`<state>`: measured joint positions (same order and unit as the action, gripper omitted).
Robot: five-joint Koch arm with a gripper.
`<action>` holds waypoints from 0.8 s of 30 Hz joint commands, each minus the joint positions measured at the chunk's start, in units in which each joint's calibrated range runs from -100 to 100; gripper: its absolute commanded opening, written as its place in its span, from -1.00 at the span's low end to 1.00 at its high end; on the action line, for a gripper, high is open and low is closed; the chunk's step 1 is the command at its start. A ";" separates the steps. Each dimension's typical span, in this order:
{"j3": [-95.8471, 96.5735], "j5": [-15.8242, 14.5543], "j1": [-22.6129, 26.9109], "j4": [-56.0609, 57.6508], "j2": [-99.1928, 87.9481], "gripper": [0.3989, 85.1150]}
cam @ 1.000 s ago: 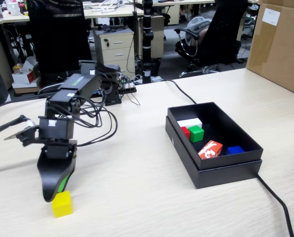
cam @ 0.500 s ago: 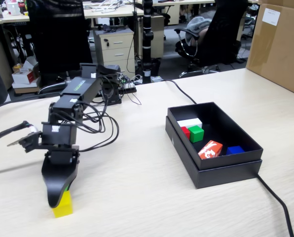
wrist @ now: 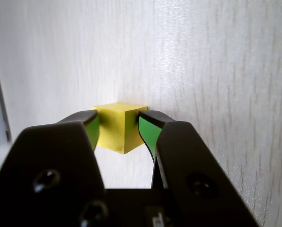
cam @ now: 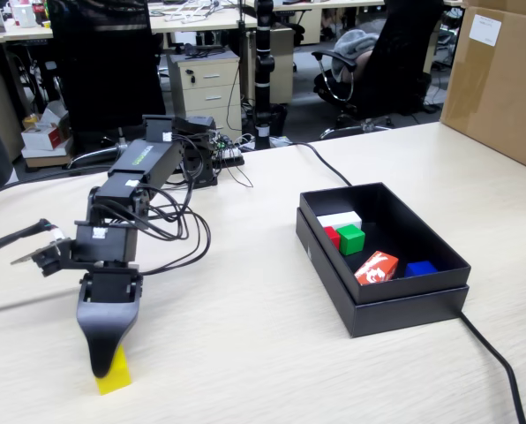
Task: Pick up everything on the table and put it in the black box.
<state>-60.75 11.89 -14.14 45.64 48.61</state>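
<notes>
My gripper [wrist: 118, 124] stands with its 2 black plastic jaws, green-lined on their inner faces, on either side of the small plain yellow cube [wrist: 117, 126]. In the wrist view the cube sits squarely between the tips, turned a little so one upright edge points back at me. The green pads lie right against its left and right flanks; I judge them touching or very nearly so, jaws narrowed to the cube's width, though I cannot tell how firm the pinch is.

In the fixed view my gripper [cam: 105, 360] points straight down over the yellow cube [cam: 116, 380], which rests on the pale wood-grain table [cam: 245, 353] near the front-left corner, only its lower part showing below the jaw. No lift yet, as far as I can judge: the cube's base looks flat on the table.

The shallow matte black cardboard box [cam: 404, 305] with its stepped rim lies well apart to the right in that view. Inside it sit the small green cube [cam: 351, 239] and the small red cube [cam: 332, 236], beside a white block [cam: 339, 219], a red-and-white printed packet [cam: 376, 267] and a blue piece [cam: 419, 268].

The cube is smooth, hard and sharp-edged, so flat pads should hold it if they meet its faces and not its corners. The carry runs rightward and over the rim.
</notes>
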 commanded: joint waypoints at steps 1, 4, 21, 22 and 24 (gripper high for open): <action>-3.17 1.12 0.44 2.78 -2.54 -0.68; -3.26 1.27 0.54 5.11 -3.00 -0.69; -3.62 1.22 -0.29 7.44 -5.52 0.09; -3.80 1.22 -0.24 7.44 -5.64 0.09; -3.80 1.32 -0.05 7.27 -5.41 0.08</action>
<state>-61.84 12.77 -14.43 52.54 48.09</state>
